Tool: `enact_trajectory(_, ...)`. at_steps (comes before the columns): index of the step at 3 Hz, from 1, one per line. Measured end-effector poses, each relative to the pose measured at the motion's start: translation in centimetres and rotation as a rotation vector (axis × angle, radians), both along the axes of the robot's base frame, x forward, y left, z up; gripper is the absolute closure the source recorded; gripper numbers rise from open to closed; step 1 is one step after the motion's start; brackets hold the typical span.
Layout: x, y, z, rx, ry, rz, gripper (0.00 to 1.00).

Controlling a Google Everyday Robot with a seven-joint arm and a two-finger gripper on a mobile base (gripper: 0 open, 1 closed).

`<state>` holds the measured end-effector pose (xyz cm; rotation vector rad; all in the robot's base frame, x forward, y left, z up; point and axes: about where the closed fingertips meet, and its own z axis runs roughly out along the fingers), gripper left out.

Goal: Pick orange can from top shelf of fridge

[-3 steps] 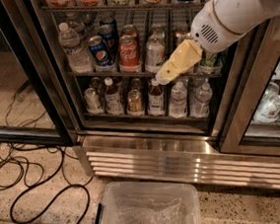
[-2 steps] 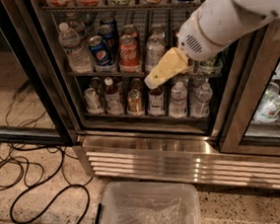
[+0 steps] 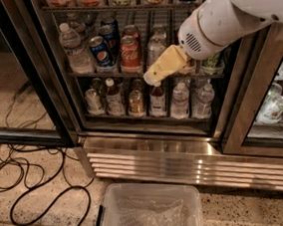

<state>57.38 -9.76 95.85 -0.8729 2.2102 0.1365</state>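
The claw (image 3: 149, 78) has edged slightly left in front of the fridge (image 3: 150, 154), ending near the red can (image 3: 130, 53).

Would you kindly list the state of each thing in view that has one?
fridge, glass door swung open.
hand, at the front of the middle rack, just right of the Coca-Cola can.
Coca-Cola can, upright on that rack.
Pepsi can, upright beside it.
water bottle, upright and capped.
plastic bin, open-topped, on the floor before the fridge.
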Motion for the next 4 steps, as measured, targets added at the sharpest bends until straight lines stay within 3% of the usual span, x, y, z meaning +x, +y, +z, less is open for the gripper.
enact_trajectory(1, 0.3, 0.5, -0.1, 0.008, -0.013, -0.014, 0.00)
enact_trajectory(3, 3.1, 2.5, 0.1, 0.000, -0.142, -0.138, 0.00)
enact_trajectory(4, 4.3, 3.1, 0.4, 0.038, -0.145, -0.220, 0.00)
